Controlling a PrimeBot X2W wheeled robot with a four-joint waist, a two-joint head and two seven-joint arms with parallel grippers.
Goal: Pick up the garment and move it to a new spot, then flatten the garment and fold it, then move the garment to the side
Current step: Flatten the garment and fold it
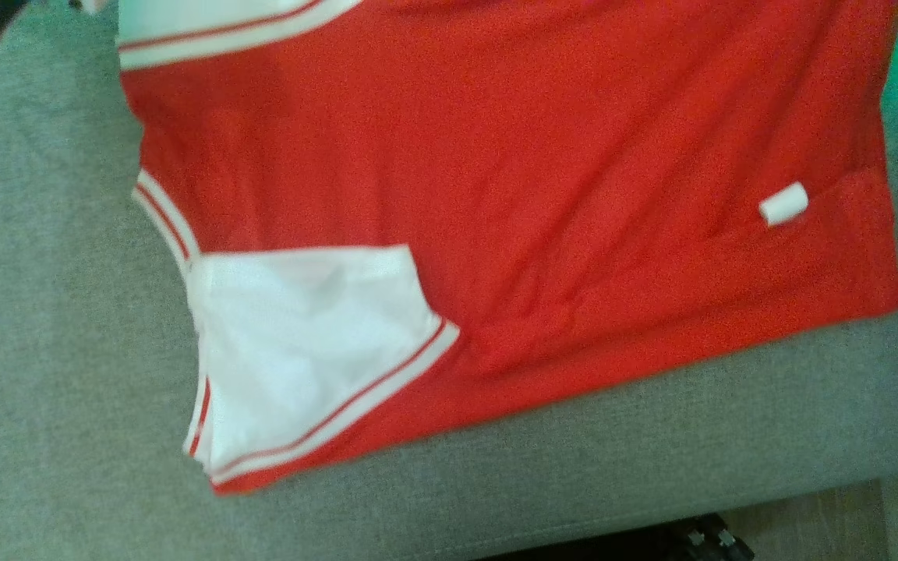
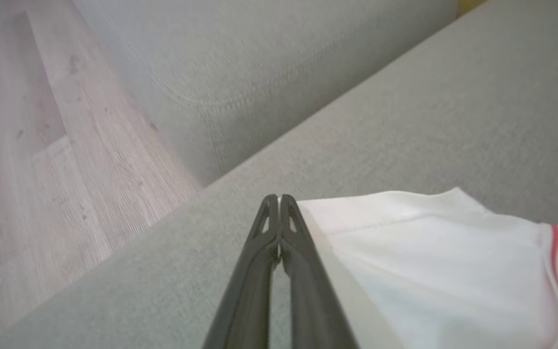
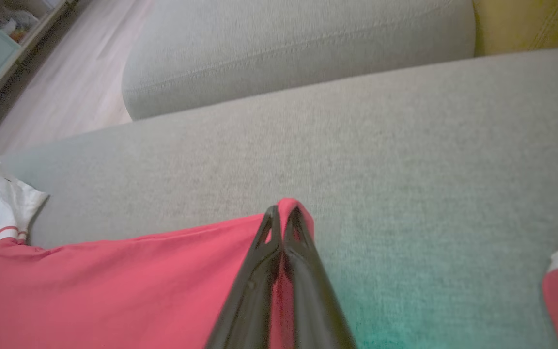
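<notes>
left gripper clenched beside white sleeve; right gripper pinching red garment; grey woven sofa

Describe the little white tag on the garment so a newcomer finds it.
A red garment lies on the grey sofa seat. Near its right edge in the head view sits a white tag, tiny and plain, unlike the big striped white sleeve.

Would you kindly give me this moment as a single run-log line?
garment: red and white, lying on grey sofa | left gripper: shut at sleeve edge | right gripper: shut on red corner
</notes>
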